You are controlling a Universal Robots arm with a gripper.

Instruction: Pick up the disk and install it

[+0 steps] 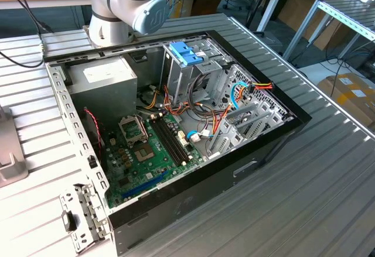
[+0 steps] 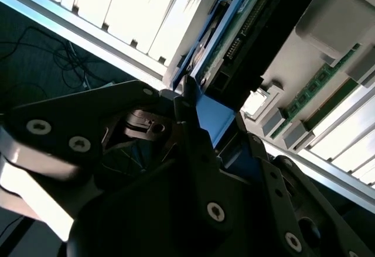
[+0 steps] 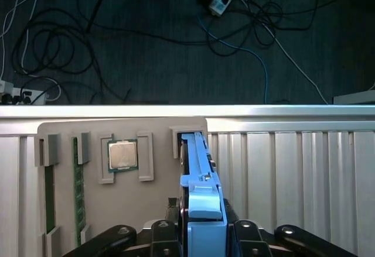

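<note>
Gripper (image 3: 203, 228) clamped on disk (image 3: 196, 157) at its blue rails (image 3: 202, 201); likely stiff, fairly heavy, shock-sensitive, so rails look the safest hold.

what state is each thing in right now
computer case: lying on its side, panel off, open
disk: standing on edge on the grey tray, not yet in the case
end effector: shut on the disk
processor: lying flat in its tray pocket

The disk (image 3: 197, 166), grey metal in light-blue rails, stands on edge; jaws clamp it.
</note>
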